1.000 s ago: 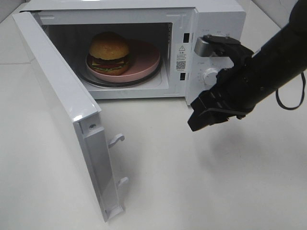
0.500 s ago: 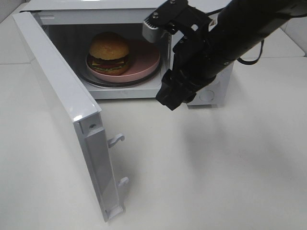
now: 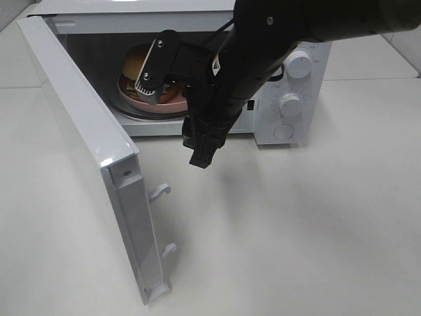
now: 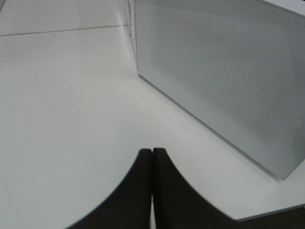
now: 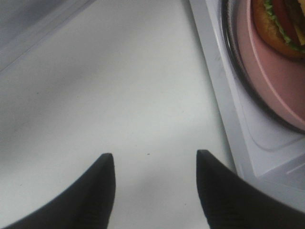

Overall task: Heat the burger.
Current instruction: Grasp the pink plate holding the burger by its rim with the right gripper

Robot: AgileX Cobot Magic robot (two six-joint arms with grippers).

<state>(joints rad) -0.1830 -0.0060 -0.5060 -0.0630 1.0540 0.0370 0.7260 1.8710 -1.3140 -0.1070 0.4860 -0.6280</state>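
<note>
Your right gripper (image 3: 200, 157) hangs before the open microwave (image 3: 296, 125), its 2 fingers well apart and empty. The burger (image 3: 133, 64) sits inside on its plate (image 3: 170, 105). Next, likely push the door (image 3: 79, 125) shut. Your left gripper (image 4: 152, 152) is closed and empty.

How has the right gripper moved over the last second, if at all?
Yes. In the high view the right gripper has swung left, from beside the microwave's knobs to the front of its open cavity, nearer the door.

I count 1 burger (image 5: 276, 26), 1 pink plate (image 5: 271, 81), 1 microwave (image 3: 316, 85), 3 knobs (image 3: 289, 104), 2 door hooks (image 3: 160, 191).
</note>
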